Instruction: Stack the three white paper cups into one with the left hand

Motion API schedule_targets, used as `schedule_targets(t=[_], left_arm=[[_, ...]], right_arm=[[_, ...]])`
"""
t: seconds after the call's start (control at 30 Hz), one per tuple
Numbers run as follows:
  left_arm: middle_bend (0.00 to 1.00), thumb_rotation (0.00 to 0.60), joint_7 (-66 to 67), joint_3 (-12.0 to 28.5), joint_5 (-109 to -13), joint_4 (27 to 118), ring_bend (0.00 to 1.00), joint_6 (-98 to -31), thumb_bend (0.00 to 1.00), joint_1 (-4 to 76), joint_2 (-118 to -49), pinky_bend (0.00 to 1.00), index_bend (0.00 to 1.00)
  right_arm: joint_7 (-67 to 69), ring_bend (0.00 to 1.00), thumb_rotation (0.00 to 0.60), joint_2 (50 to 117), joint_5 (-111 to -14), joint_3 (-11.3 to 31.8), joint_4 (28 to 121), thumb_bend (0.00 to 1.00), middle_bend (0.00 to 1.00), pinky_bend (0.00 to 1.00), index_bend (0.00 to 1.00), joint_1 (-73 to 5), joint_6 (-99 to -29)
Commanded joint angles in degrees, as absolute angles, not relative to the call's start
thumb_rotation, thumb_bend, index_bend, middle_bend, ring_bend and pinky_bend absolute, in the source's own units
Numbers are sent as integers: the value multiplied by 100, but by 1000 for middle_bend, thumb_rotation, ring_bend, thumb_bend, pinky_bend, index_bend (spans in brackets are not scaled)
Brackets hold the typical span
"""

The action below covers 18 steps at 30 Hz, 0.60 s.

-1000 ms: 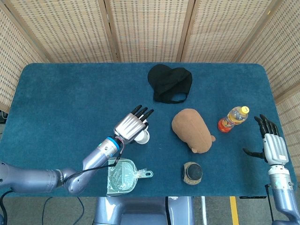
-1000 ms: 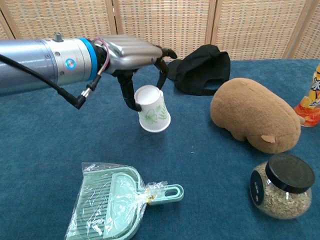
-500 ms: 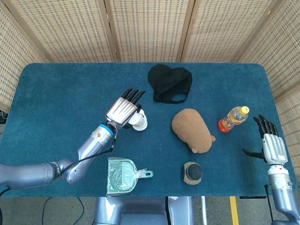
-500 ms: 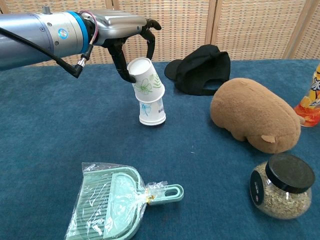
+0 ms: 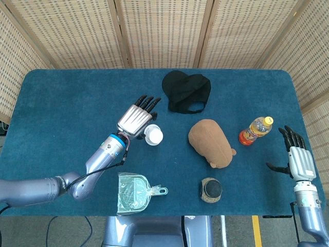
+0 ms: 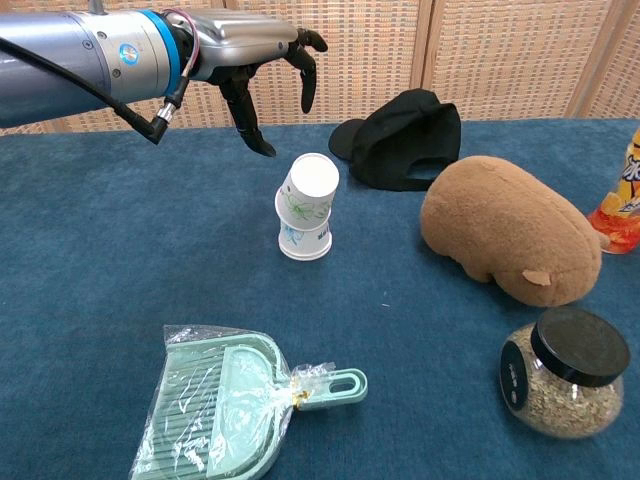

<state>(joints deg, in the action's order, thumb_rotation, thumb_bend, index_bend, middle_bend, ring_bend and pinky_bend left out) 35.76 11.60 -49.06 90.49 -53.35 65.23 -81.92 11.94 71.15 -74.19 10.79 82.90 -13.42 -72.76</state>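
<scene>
White paper cups (image 6: 305, 215) stand upside down in a stack near the table's middle; the stack of cups (image 5: 153, 135) also shows from above. The top cup (image 6: 310, 188), with a green leaf print, sits tilted to the right on a lower cup (image 6: 303, 238) with a blue print. I cannot tell whether a third cup is nested inside. My left hand (image 6: 265, 60) hovers above and to the left of the stack, fingers spread, holding nothing. In the head view that left hand (image 5: 136, 118) lies just left of the cups. My right hand (image 5: 297, 157) is at the table's right edge, fingers apart and empty.
A black cap (image 6: 400, 135) lies behind the stack. A brown plush toy (image 6: 505, 225) sits to its right, with an orange drink bottle (image 5: 255, 129) beyond. A black-lidded jar (image 6: 562, 372) and a bagged green dustpan (image 6: 225, 405) are near the front edge.
The left hand carried the leaf-print cup back and up, set it over the upside-down cup, let go and lifted clear. The right hand stayed still.
</scene>
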Motion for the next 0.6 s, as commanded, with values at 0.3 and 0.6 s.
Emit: schedule_targets(t=[0.3, 0.6], left_arm=[[0, 600, 3882, 1133, -4479, 8912, 0, -5300, 185, 6658, -8307, 36, 384], [0, 600, 3520, 1104, -4771, 9006, 0, -5088, 243, 6596, -8187, 31, 262]], right_arm=[[1216, 0, 600, 7117, -7398, 1080, 8258, 105, 0, 0, 101, -1348, -7235], [1162, 0, 600, 7137, -7402, 1075, 8261, 105, 0, 0, 102, -1358, -7236]])
